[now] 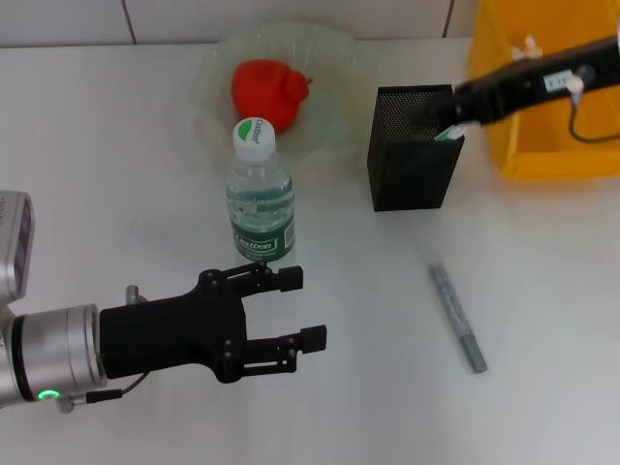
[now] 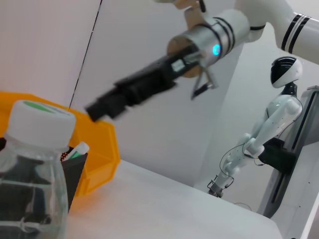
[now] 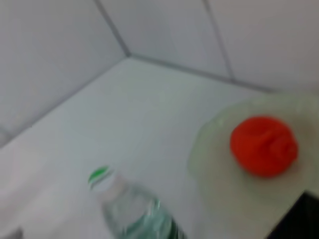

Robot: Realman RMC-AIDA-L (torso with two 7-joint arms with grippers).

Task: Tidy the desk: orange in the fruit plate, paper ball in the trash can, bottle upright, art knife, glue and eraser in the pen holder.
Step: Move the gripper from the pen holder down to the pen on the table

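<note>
1. Two arms are in view. The left gripper (image 1: 295,308) sits low at the near left of the desk (image 1: 116,174), its black fingers spread apart with nothing between them.
2. Just beyond that gripper's fingertips stands the bottle (image 1: 260,194), upright on its base, white cap on top and green label facing forward; it is close to the fingers but not touching them.
3. Farther beyond the bottle, well away from the left gripper, the fruit plate (image 1: 334,58) holds the orange (image 1: 269,91), which rests inside the bowl.
4. To the right of the left gripper and near it, a grey stick-shaped item (image 1: 457,318) lies flat on the desk, apart from everything else.
5. The pen holder (image 1: 412,170) stands upright directly under the right gripper (image 1: 431,113), with a white and green item (image 1: 448,134) poking out at its near right corner.
6. The right gripper hangs over the pen holder's open top; its fingers are partly apart.
7. Behind the right arm sits the trash can (image 1: 557,160), with the paper ball (image 1: 528,46) lying inside it near the far wall.
</note>
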